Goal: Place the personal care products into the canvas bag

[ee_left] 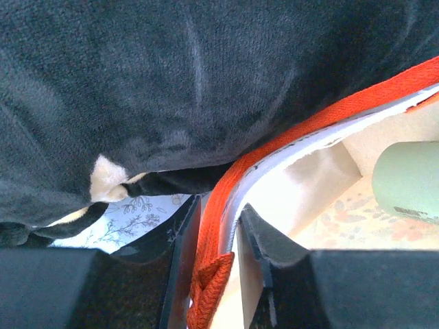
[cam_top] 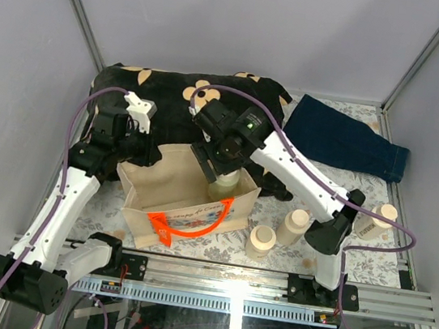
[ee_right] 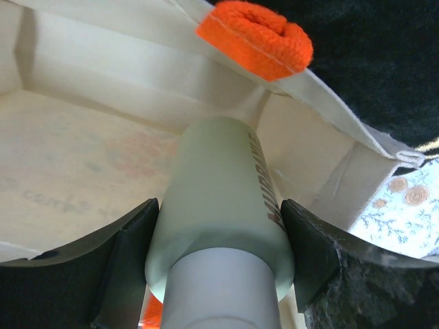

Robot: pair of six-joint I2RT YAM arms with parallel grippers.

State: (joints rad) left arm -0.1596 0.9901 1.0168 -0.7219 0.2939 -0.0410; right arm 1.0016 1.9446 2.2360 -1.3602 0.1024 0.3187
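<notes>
The right gripper (ee_right: pixel 219 216) is clamped on a pale green bottle (ee_right: pixel 212 171), its fingers pressing the body just below the cap. The bottle's long axis runs near vertical, cap up toward the wrist and base pointing down into the right end of the open canvas bag (cam_top: pixel 169 186). Whether the base touches the floor of the bag is unclear. The bag sits mid-bench, with its long side tilted to the near edge. The left gripper (ee_left: pixel 218 219) is closed narrowly on the orange strap (ee_left: pixel 212 233) and on the rim at the bag's far left corner. Three other bottles (cam_top: pixel 261 241) sit outside the bag, toward the right near corner. A black cushion (cam_top: pixel 172 96) lies along the far edge.
</notes>
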